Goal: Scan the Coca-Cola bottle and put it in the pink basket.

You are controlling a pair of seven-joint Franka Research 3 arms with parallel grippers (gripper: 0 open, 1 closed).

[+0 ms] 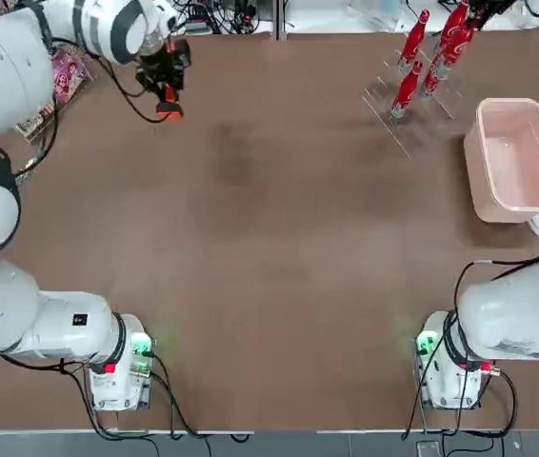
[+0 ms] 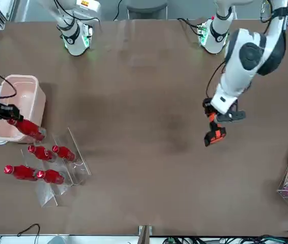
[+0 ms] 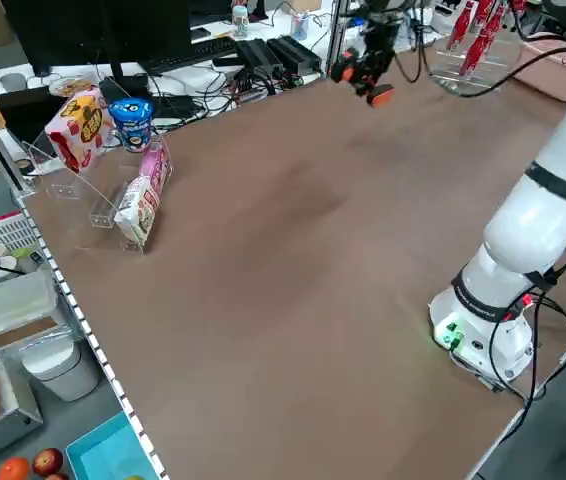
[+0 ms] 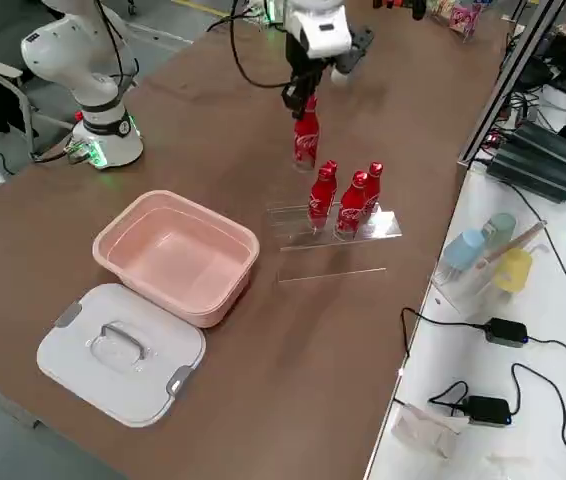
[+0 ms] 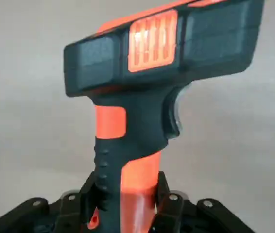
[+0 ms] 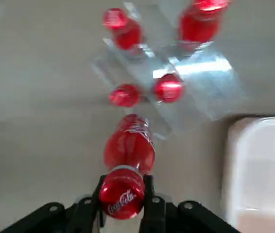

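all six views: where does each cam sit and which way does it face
top: overhead, looking down; both arms
front: across the table, facing the robot; both arms
left side: robot's left, diagonally down; both arms partly
right side: robot's right, diagonally down; both arms partly
wrists: at each gripper's fingers
front and right side share the pink basket

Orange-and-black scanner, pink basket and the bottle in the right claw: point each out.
Orange-and-black scanner (image 5: 111, 122): left wrist view, orange patch on its handle.
Pink basket (image 4: 226, 240): right side view, its rim.
Coca-Cola bottle (image 6: 129, 149): right wrist view, its body below the cap.
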